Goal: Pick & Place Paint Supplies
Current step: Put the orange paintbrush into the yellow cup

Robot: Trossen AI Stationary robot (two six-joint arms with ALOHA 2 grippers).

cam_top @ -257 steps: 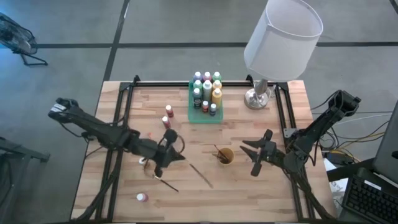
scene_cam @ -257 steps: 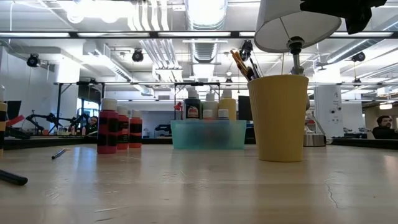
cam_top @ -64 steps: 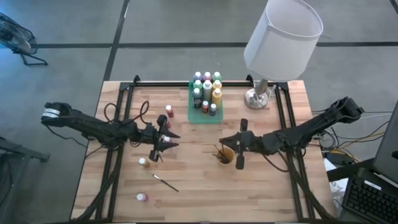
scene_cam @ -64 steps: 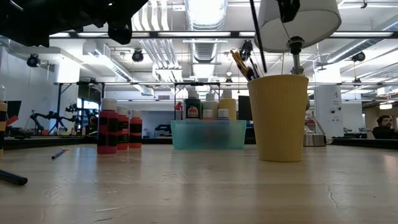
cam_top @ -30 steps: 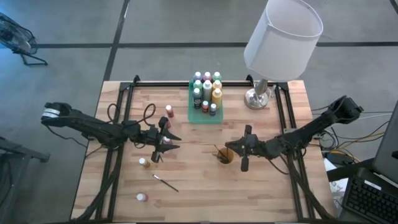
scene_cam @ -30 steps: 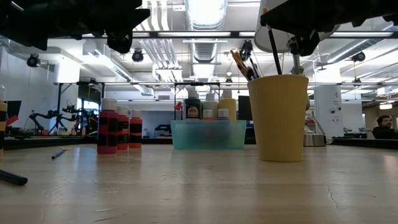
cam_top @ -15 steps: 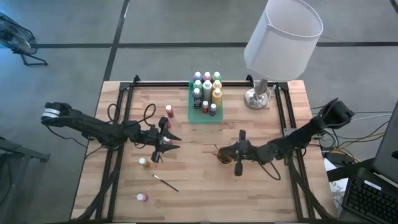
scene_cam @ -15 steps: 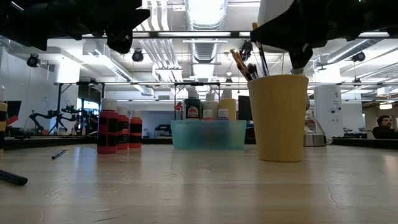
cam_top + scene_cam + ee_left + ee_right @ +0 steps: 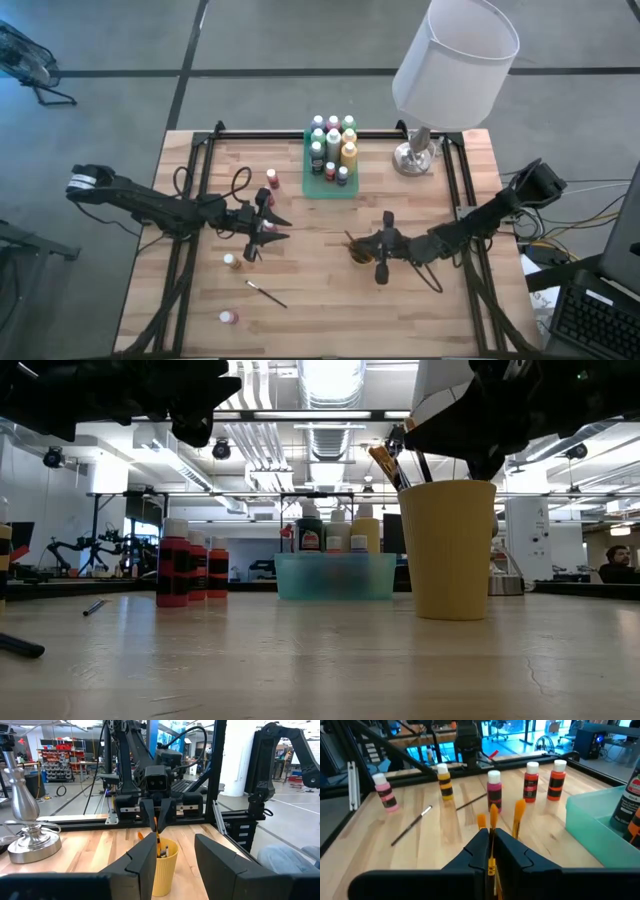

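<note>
A yellow cup (image 9: 450, 550) stands right of the table's middle with several paintbrushes upright in it. My right gripper (image 9: 367, 248) hangs just over the cup's rim, shut on one thin paintbrush (image 9: 157, 835) whose lower end reaches into the cup (image 9: 164, 866). My left gripper (image 9: 276, 227) hovers open left of the middle, holding nothing. One more brush (image 9: 266, 293) lies flat on the table near the front. Loose paint bottles (image 9: 271, 178) (image 9: 232, 261) (image 9: 229, 317) stand upright on the left half. My right gripper pinches the paintbrush by its yellow handle (image 9: 491, 862) between its two fingers. The fingers come from the table's right, slanting slightly down, and lie across the brush. The brush stands nearly upright, its lower end inside the cup among the other brushes.
A translucent green tray (image 9: 308, 180) full of paint bottles sits at the far middle. A lamp with a white shade (image 9: 455, 60) and metal foot (image 9: 412, 158) stands at the far right. Bare wood lies along the table's front edge.
My right gripper has gone down and toward the table's left, coming over the cup. The brush it holds has sunk from above the rim into the cup.
</note>
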